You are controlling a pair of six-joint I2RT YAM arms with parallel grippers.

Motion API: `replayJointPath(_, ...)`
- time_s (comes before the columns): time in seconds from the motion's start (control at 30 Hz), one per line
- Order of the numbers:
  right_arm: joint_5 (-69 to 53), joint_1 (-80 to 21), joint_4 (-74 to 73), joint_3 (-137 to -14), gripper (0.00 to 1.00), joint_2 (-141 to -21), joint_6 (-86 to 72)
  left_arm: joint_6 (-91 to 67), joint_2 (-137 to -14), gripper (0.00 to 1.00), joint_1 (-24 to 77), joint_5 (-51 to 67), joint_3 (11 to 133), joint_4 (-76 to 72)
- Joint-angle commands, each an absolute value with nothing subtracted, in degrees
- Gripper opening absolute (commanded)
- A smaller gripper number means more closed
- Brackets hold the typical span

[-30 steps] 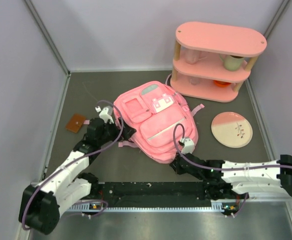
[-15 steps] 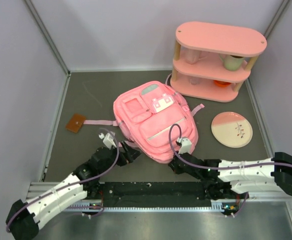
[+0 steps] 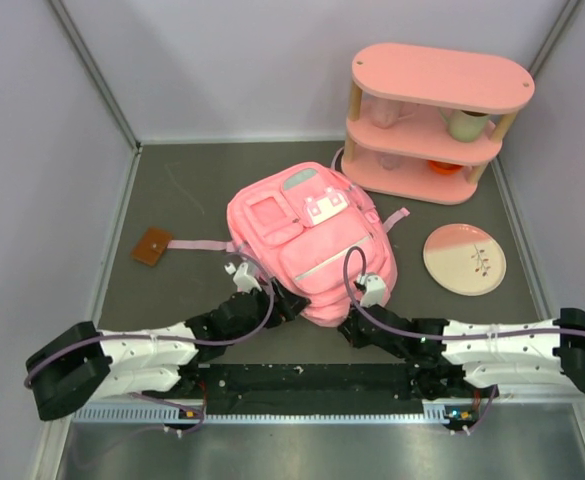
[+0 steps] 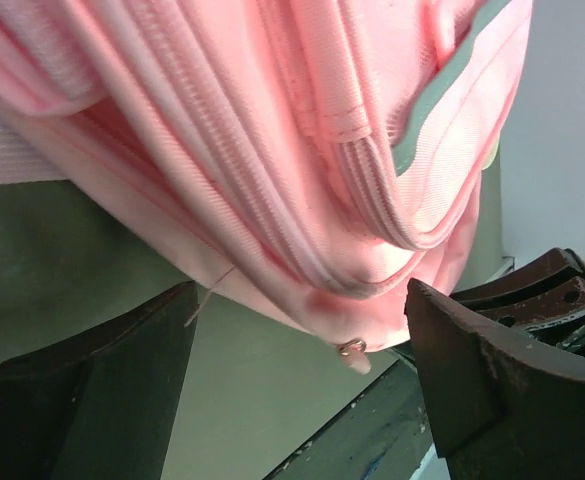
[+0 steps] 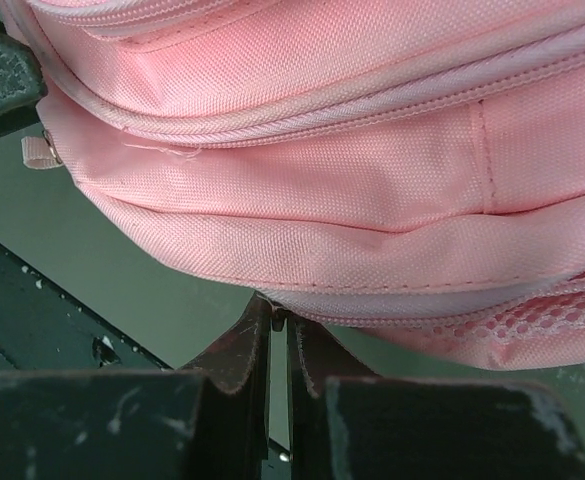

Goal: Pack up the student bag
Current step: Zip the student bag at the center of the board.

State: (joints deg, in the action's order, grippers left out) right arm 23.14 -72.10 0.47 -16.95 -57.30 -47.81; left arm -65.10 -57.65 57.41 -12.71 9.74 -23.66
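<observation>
Your cell: dark table, pale walls, one pink shelf.
You've got a matte dark grey table (image 3: pixel 202 185) boxed in by plain pale lilac walls (image 3: pixel 232 70) at the back and both sides, with aluminium posts (image 3: pixel 94 68) in the corners. A pink three-tier oval shelf unit (image 3: pixel 442 78) with wooden uprights stands back right. Lighting is even, shadows soft.
</observation>
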Motion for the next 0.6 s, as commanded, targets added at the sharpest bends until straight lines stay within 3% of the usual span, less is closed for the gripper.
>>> replayJointPath(0.0, 23.38, -71.81, -1.58, -17.23, 0.0, -53.98, -48.51, -66.36, -61.6, 0.83, 58.45, -16.43, 11.51, -35.5)
replayJointPath(0.07, 23.64, -71.81, -1.85, -16.26, 0.0, -53.0, -48.86, -66.45, -63.1, 0.74, 58.36, -16.52, 11.6, -36.82)
replayJointPath(0.13, 23.9, -71.81, -1.93, -15.65, 0.0, -52.12, -48.96, -66.53, -63.98, 0.55, 58.36, -16.7, 11.69, -37.44)
replayJointPath(0.17, 23.99, -71.81, -1.93, -15.47, 0.0, -51.95, -48.96, -66.62, -64.51, 0.51, 58.36, -17.31, 11.52, -37.44)
replayJointPath(0.37, 23.47, -71.81, -2.37, -16.43, 0.0, -53.35, -48.96, -64.35, -59.79, 0.0, 58.27, -21.0, 9.85, -32.38)
replayJointPath(0.57, 22.68, -71.81, -0.97, -17.4, 0.0, -55.54, -47.99, -57.23, -43.62, 0.0, 56.17, -24.52, 11.25, -10.58)
